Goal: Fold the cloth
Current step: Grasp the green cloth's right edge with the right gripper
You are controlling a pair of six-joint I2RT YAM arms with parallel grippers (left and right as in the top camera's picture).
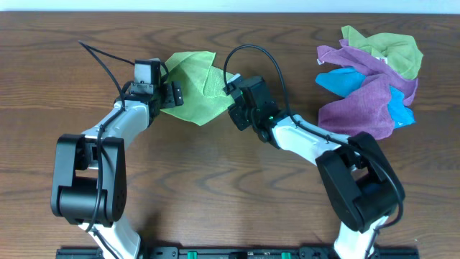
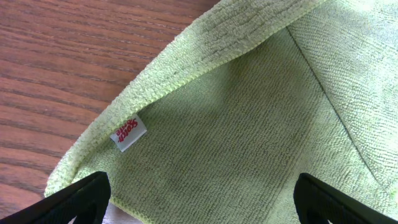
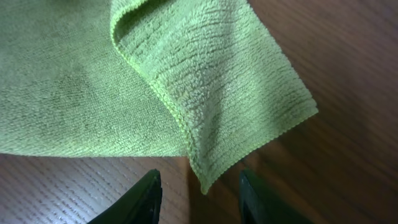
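Note:
The cloth [image 1: 192, 85] is lime green and lies rumpled on the wooden table between my two arms. My left gripper [image 2: 202, 200] is open wide over its left part, one finger [image 2: 81, 198] at the cloth's hem and the other finger [image 2: 339, 199] above the fabric. The white tag [image 2: 129, 132] shows just ahead of it. A corner of the cloth [image 3: 214, 106] is folded over, and its tip reaches down between the fingers of my right gripper [image 3: 200, 196]. Those jaws stand apart on either side of the tip and are not pinching it.
A heap of purple, blue and green towels [image 1: 370, 75] lies at the back right of the table [image 1: 57, 65]. Black cables loop over both wrists. Bare wood surrounds the cloth on the near side.

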